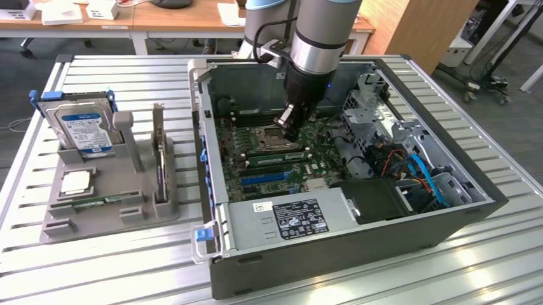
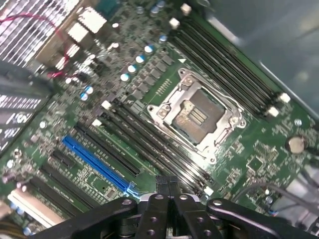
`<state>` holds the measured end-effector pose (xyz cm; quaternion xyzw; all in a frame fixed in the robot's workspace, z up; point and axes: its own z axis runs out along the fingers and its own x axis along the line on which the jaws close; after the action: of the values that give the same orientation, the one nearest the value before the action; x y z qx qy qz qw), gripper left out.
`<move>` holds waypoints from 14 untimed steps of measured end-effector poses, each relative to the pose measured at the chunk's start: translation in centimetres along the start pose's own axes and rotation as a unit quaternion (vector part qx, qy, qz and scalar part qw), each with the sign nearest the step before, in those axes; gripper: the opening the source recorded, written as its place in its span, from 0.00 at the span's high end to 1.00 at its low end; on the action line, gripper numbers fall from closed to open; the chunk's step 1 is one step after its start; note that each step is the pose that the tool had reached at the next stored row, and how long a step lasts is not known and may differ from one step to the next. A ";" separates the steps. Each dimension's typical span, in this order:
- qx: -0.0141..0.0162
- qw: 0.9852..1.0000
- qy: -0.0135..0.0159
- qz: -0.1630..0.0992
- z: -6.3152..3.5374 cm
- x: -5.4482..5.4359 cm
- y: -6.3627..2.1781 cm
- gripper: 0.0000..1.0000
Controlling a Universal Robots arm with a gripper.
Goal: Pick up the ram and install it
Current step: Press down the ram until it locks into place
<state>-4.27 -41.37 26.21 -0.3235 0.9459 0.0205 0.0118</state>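
Your ram (image 1: 273, 157) reads as a long, thin green strip with small dark chips. It lies among the memory slots just below the CPU socket (image 1: 269, 135) at the centre of the exterior view. You cannot tell whether it is fully seated. A second stick (image 1: 106, 202) of the same kind lies flat in the grey holder (image 1: 51, 219) at the lower left of that frame.

Your hand (image 1: 290, 132) hangs straight down inside the open computer case (image 1: 339, 267), its tip just above the ram and at the edge of the socket. The fingers are pressed together, with nothing gripped between them. In the wrist view the hand (image 2: 167, 185) sits over the dark slots beside the socket (image 2: 197, 115), near the blue slot (image 2: 97, 164). You cannot tell whether the fingertips touch the board.

As for writing, the hard drive (image 1: 81, 130) stands upright in the holder at the left with a blue-and-white label. The power supply (image 1: 284, 219) at the lower centre carries a white sticker and a black one. None of the text can be read. A dark expansion card (image 1: 159, 152) stands on edge beside the drive. Everything rests on the slatted metal bench (image 1: 110, 273).
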 end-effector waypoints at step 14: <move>0.005 0.992 -0.004 0.127 0.10 0.0 0.00 0.90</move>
<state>-4.26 -41.37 26.11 -0.2005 0.9794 0.0189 0.0144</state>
